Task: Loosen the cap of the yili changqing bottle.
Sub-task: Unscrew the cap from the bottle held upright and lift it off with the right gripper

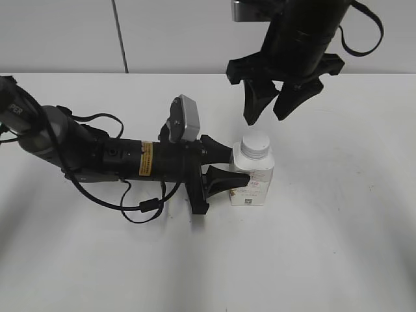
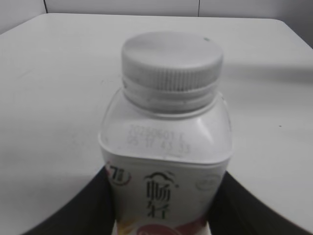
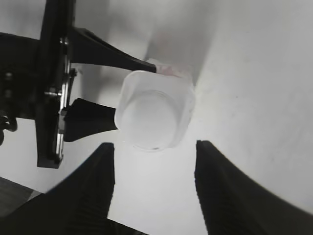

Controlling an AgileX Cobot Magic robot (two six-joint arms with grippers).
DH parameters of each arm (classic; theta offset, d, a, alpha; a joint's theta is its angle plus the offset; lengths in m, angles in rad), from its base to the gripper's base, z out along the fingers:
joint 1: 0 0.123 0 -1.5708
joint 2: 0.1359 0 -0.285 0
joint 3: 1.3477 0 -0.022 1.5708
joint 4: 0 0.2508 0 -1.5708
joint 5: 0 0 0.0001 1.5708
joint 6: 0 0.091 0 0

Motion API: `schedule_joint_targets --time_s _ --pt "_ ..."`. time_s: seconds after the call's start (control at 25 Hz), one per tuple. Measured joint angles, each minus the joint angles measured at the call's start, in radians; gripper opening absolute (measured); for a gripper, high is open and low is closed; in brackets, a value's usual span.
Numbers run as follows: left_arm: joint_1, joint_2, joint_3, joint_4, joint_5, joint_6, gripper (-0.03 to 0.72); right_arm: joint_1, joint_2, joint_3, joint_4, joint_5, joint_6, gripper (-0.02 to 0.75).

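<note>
Yili changqing bottle (image 1: 252,179) upright, cap (image 1: 255,143) on; left jaws (image 1: 235,168) clamp body; right jaws (image 1: 268,108) spread above cap.

Lab bench, white table (image 1: 338,260) (bare wall)

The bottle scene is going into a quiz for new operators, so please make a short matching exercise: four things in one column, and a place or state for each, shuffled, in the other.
Things:
1. cap
2. yili changqing bottle
3. left gripper
4. right gripper

States:
A. open, hanging above the cap without touching it
B. clamped on the bottle's body from the side
C. standing upright on the white table
D. seated on the bottle's neck

Pairs: 1-D, 2-C, 3-B, 4-A
</note>
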Motion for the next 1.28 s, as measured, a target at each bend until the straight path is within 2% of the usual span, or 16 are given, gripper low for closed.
schedule_joint_targets --time_s 0.16,0.36,0.52,1.12,1.28 --pt "0.000 0.000 0.000 0.000 0.000 0.000 0.340 0.032 0.035 -0.042 0.000 0.000 -0.003 0.424" --pt "0.000 0.000 -0.001 0.001 0.001 0.000 0.340 0.037 0.076 -0.051 -0.001 0.000 -0.005 0.508" --pt "0.000 0.000 -0.001 0.001 0.001 0.000 0.340 0.038 0.093 -0.051 -0.003 0.000 -0.002 0.528" --pt "0.000 0.000 -0.001 0.001 0.002 0.000 0.337 0.039 0.164 -0.051 -0.022 0.000 0.019 0.531" --pt "0.000 0.000 -0.001 0.001 0.002 0.000 0.337 0.039 0.168 -0.049 -0.026 0.000 0.024 0.459"
